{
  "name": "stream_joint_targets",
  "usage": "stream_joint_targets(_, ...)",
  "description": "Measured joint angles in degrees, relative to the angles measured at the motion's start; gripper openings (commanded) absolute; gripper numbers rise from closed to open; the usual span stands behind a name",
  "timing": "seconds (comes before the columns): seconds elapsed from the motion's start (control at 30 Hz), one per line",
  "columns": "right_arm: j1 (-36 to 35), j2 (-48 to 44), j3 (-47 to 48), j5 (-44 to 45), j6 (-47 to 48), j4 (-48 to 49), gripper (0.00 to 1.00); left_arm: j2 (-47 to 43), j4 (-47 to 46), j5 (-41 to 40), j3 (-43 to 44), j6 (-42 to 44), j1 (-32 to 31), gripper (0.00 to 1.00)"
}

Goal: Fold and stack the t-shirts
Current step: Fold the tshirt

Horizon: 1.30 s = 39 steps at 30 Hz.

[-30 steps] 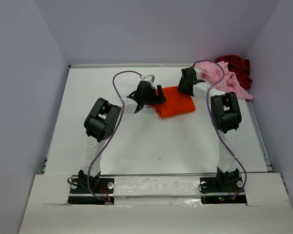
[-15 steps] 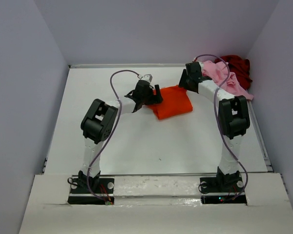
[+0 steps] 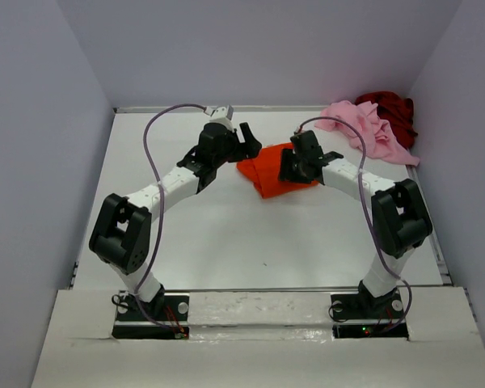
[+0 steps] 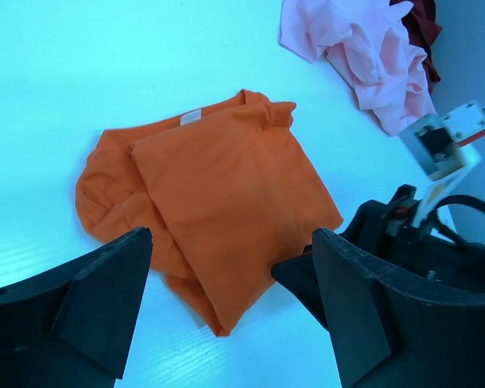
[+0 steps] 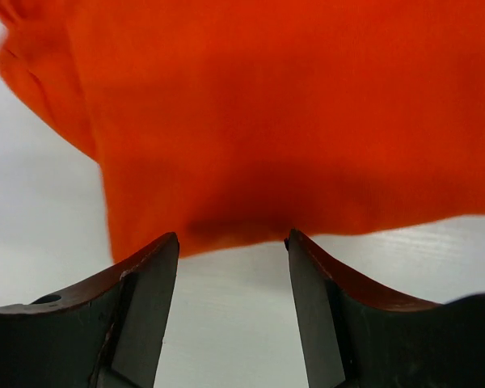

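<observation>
Square up the orange fold
Overhead, the orange t-shirt lies folded far-middle on the table, between your left gripper and right gripper. Left wrist: jaws wide, empty; tuck the bulging edge. Right wrist: jaws apart, empty, at the hem; go in low.

Rt wrist view: folded bright orange cloth t-shirt is blurry, cut off by top & right edges. Top view, upper right: dark red cloth t-shirt partly hidden behind rumpled light pink cloth t-shirt. Orange tee's right part sits under right gripper.
</observation>
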<state>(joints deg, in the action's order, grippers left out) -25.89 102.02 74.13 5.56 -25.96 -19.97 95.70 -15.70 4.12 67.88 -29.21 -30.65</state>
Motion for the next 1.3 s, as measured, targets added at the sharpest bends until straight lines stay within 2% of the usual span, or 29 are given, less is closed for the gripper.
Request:
stream_joint_targets(0.2, -1.14, 0.76, -6.62, -1.46, -0.96, -1.03, 0.61, -1.7, -0.28, 0.37, -7.48, -1.38, -0.07, 0.9)
stream_joint_targets(0.57, -4.22, 1.22, -3.32, -2.91, -1.16, -0.52, 0.63, -1.73, -2.99, 2.6, -13.6, -3.37, -1.29, 0.9)
stream_joint_targets(0.87, -4.59, 7.61, -1.88, -3.15, -1.77, 1.14, 0.63, -1.7, -4.37, 2.99, -16.55, -3.87, -1.53, 0.9)
stream_joint_targets(0.97, -4.59, 8.76, -0.48, -3.21, -2.14, 1.68, 0.59, -1.73, -4.76, 3.04, -16.79, -3.87, -1.53, 0.9)
stream_joint_targets(1.03, -4.59, 9.35, -0.02, -3.21, -2.21, 2.27, 0.5, -1.73, -4.9, 3.02, -16.98, -3.87, -1.55, 0.89)
stream_joint_targets(1.07, -4.59, 9.64, 0.07, -3.21, -2.23, 2.58, 0.4, -1.73, -5.01, 3.02, -17.11, -3.87, -1.55, 0.9)
stream_joint_targets(1.17, -4.59, 10.19, 0.15, -3.23, -2.38, 3.39, 0.22, -1.73, -5.03, 3.02, -17.79, -3.87, -1.55, 0.9)
stream_joint_targets(1.2, -4.59, 10.54, 0.2, -3.23, -2.51, 4.0, 0.12, -1.73, -5.05, 3.04, -17.94, -3.87, -1.55, 0.89)
stream_joint_targets(1.27, -4.59, 10.82, 0.2, -3.26, -2.82, 4.48, 0.0, -1.73, -5.07, 3.02, -18.18, -3.89, -1.55, 0.89)
stream_joint_targets(1.3, -4.59, 10.91, 0.2, -3.3, -2.86, 4.7, 0.0, -1.73, -5.09, 3.02, -18.27, -3.87, -1.55, 0.89)
